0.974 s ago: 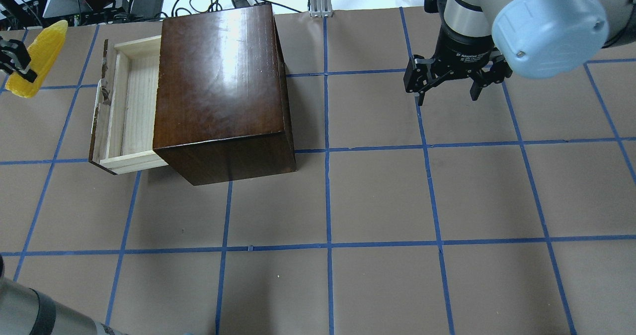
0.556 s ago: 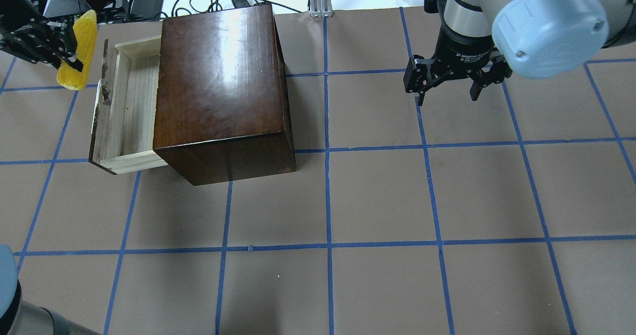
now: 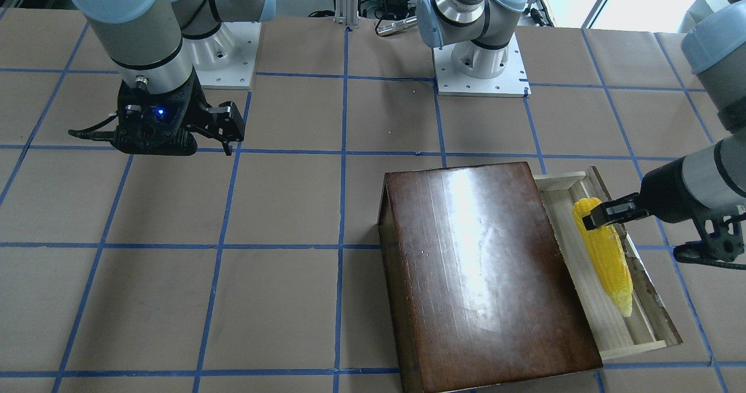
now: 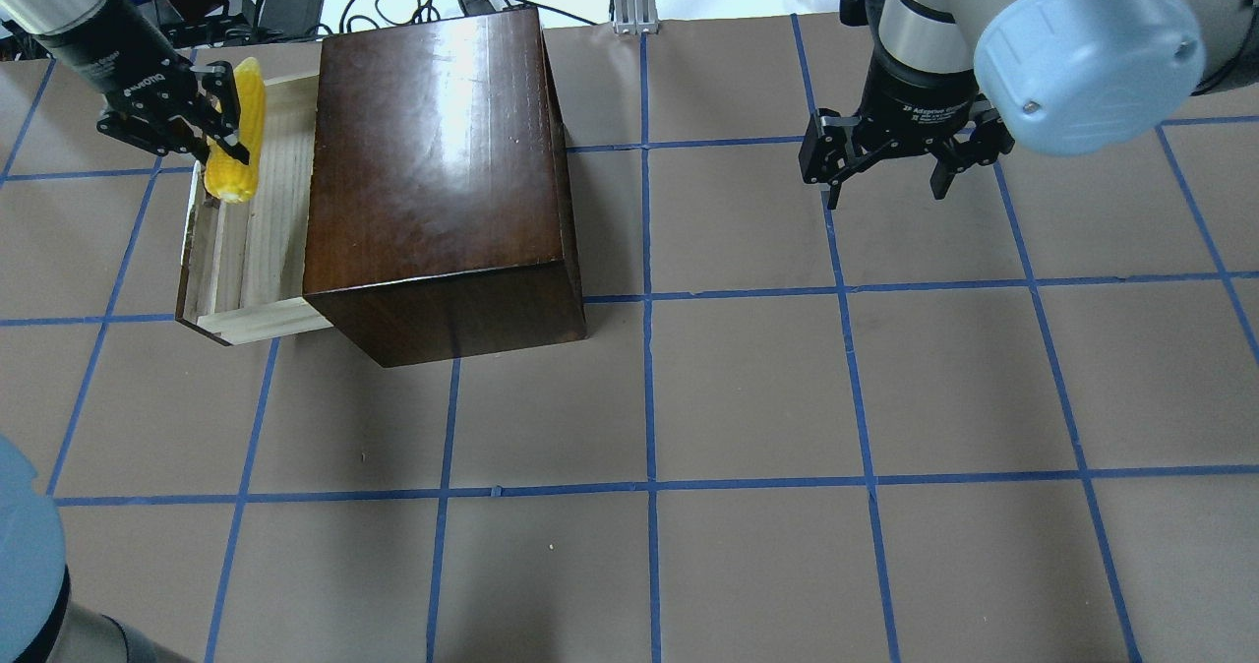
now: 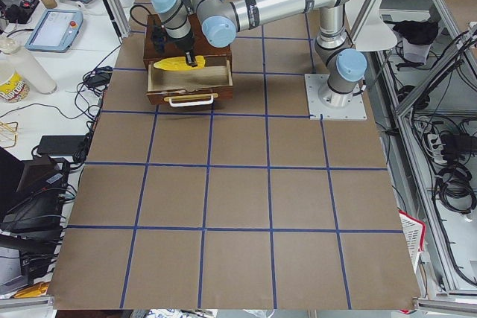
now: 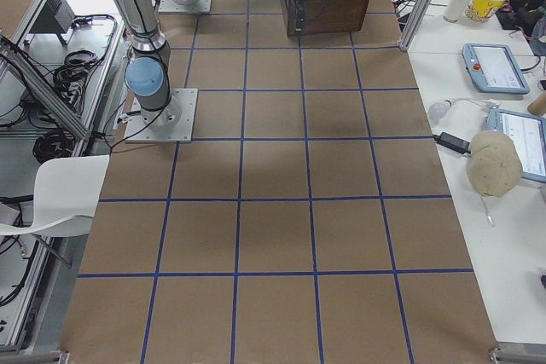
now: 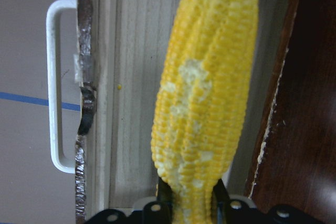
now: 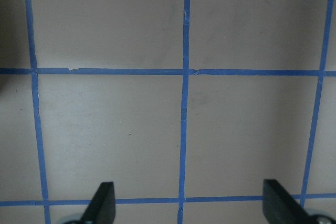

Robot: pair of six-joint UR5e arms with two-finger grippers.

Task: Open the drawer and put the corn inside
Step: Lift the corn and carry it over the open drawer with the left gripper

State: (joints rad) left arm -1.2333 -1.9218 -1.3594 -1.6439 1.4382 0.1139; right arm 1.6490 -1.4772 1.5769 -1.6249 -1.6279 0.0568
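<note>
The left gripper (image 4: pixel 228 124) is clamped on the corn (image 4: pixel 251 92) near its blunt end, with the cob lengthwise over the open drawer (image 4: pixel 251 250).

The corn (image 3: pixel 606 259) is yellow and bumpy, fat at one end and pointy at the other. The left gripper (image 7: pixel 191 198) pinches it near the fat end, and the pointy end sticks out away from the gripper. The drawer (image 4: pixel 251 250) is right under the gripper, pulled open. It is pale wood inside, with a dark front and a white handle (image 7: pixel 52 85). The corn lies along it.
</note>
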